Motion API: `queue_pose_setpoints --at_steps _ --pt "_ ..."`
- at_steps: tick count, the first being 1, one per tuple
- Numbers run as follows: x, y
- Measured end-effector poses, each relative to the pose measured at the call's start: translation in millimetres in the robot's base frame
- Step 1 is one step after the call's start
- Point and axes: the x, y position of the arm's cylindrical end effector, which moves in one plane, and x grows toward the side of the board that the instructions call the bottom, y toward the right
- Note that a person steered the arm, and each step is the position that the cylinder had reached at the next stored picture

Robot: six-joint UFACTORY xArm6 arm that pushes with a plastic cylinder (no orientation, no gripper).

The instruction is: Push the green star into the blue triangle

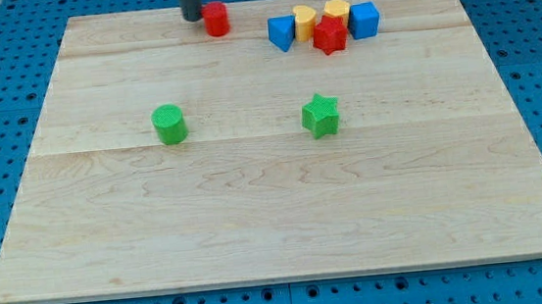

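The green star lies right of the board's middle. The blue triangle lies near the view's top, at the left end of a cluster of blocks, well above the star. My tip is at the view's top left of centre, just left of a red cylinder, far up and left of the green star.
The cluster by the blue triangle holds two yellow blocks, a red star and a blue cube. A green cylinder stands left of the middle. The wooden board sits on a blue perforated base.
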Motion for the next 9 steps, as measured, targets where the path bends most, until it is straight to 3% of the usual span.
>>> queue_pose_setpoints --at_steps 1,3,4,5,6,7,8,9 --pt "24 68" --pt "59 -20" --pt "125 60" --pt "135 180" --pt "224 196" --pt "296 165" --pt "268 117" --pt "231 117"
